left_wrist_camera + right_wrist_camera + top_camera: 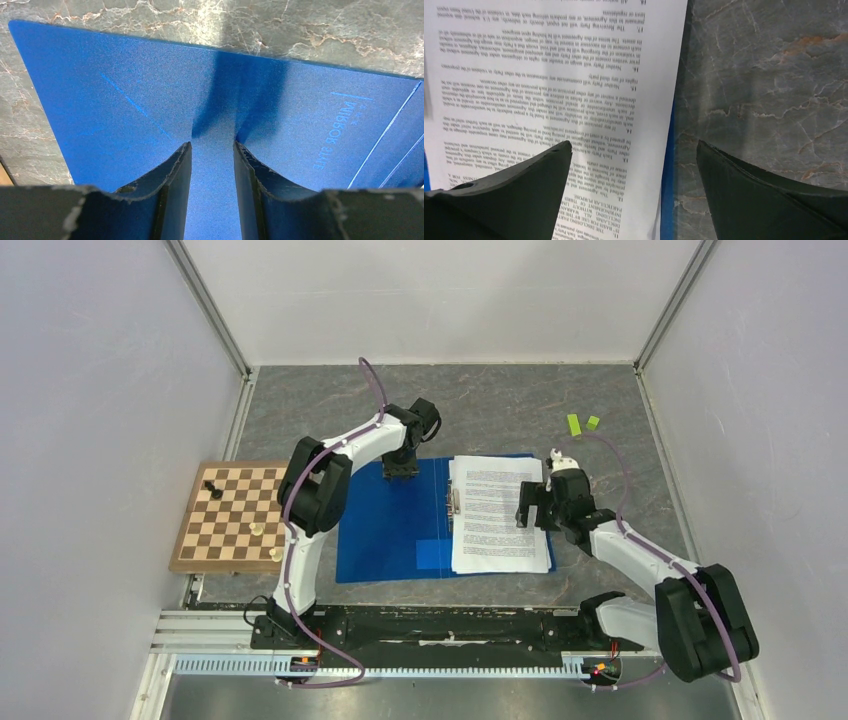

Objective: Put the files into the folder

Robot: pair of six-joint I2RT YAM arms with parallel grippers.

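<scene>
The blue folder (390, 530) lies open and flat on the table. The files (497, 512), white printed sheets, lie on its right half beside the metal clip (455, 502). My left gripper (401, 470) hovers over the far edge of the folder's left cover (125, 100), its jaws a little apart (212, 145) with nothing between them. My right gripper (530, 508) is open at the right edge of the files (574, 75). It straddles that edge (634, 142), with a thin strip of folder (669, 165) showing beside the paper.
A wooden chessboard (232, 515) with a few pieces lies left of the folder. Two small green blocks (583, 424) sit at the back right. White walls close in the marbled grey table (500, 400) on three sides.
</scene>
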